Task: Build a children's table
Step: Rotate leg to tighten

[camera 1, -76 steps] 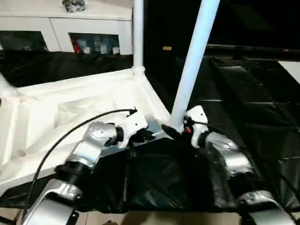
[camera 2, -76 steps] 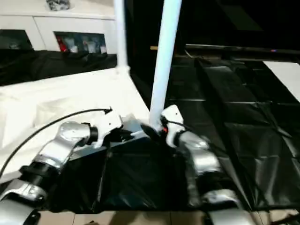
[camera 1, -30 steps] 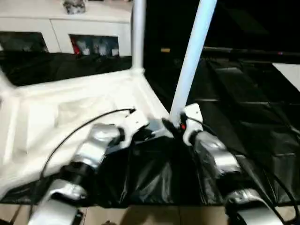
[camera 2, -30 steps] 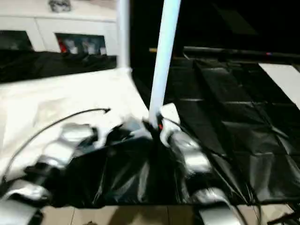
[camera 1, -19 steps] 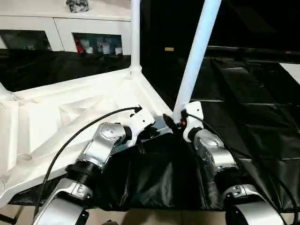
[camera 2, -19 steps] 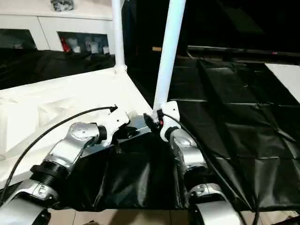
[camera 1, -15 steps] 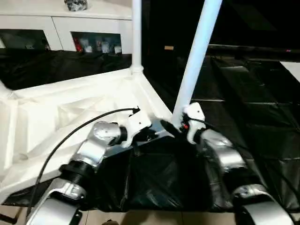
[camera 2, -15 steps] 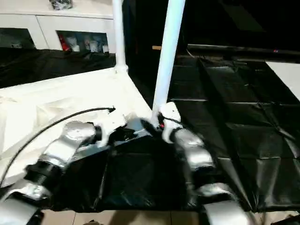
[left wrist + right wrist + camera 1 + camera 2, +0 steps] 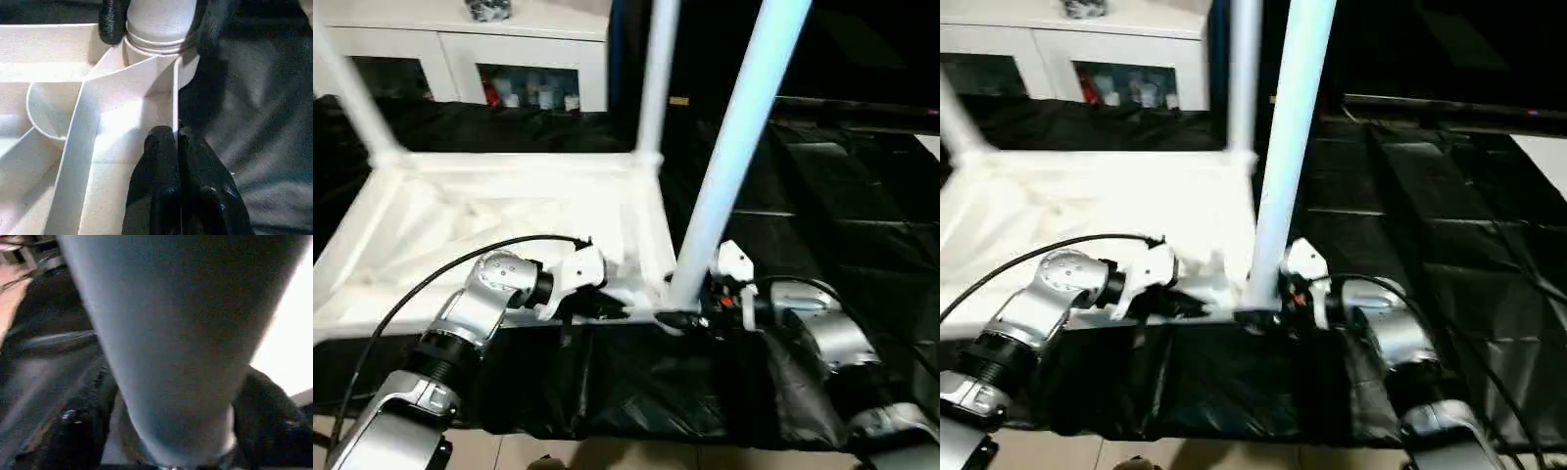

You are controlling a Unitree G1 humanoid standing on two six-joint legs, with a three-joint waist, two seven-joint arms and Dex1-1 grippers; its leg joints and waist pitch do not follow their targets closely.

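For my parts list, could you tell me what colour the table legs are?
White; the near leg shows best in the left eye view.

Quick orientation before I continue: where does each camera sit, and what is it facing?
Head eyes: look down over both silver forearms at the upturned table top; left gripper, right gripper.
Left wrist: along its shut fingers, pinching a rim rib by the corner socket.
Right wrist: close on the near leg.
Shared: all show that near leg.

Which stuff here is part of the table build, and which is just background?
Job:
- white tabletop, lying underside up
- near leg, right gripper around its base
- far legs
- left gripper, shut on the tabletop's edge

Background:
- black cloth
- white cabinet
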